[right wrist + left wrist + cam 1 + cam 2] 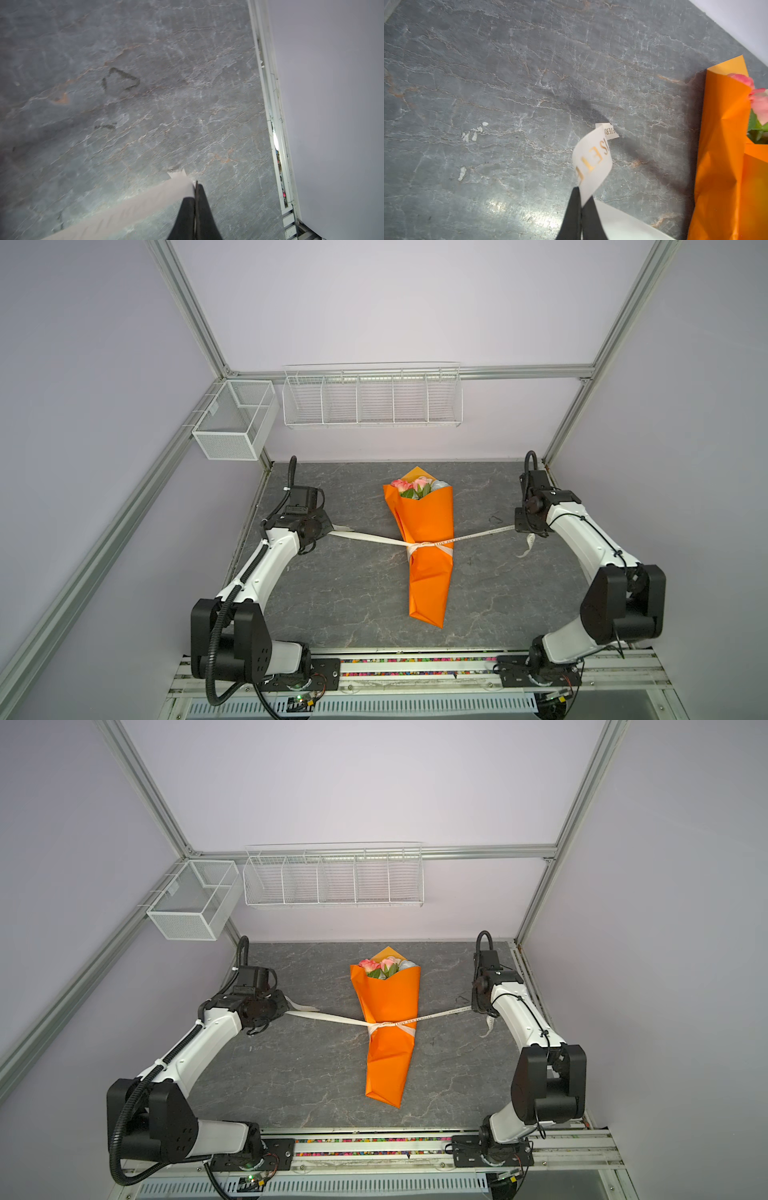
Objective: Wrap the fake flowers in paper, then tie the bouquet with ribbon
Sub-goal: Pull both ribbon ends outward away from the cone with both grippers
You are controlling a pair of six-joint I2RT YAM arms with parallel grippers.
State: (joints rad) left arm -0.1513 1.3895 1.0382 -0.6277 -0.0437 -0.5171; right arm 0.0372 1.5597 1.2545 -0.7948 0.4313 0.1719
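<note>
Cinching the knot: cream gold-lettered ribbon (374, 538) stretched taut across the orange paper-cone bouquet (428, 580).
Judged best pulled evenly, outward and low, lest the cone skew or crumple. At 9 o'clock of the knot the left pincer (581, 193) is clamped shut on one ribbon tail; at 3 o'clock the right pincer (195, 192) pinches the other. The bouquet lies mid-way on the grey stone-patterned desk (353, 605), pink and cream fake roses (413, 486) at its 12 o'clock end.

The cream ribbon (591, 164) carries gold capitals reading "S ET", and "ETER" on its folded tip.
</note>
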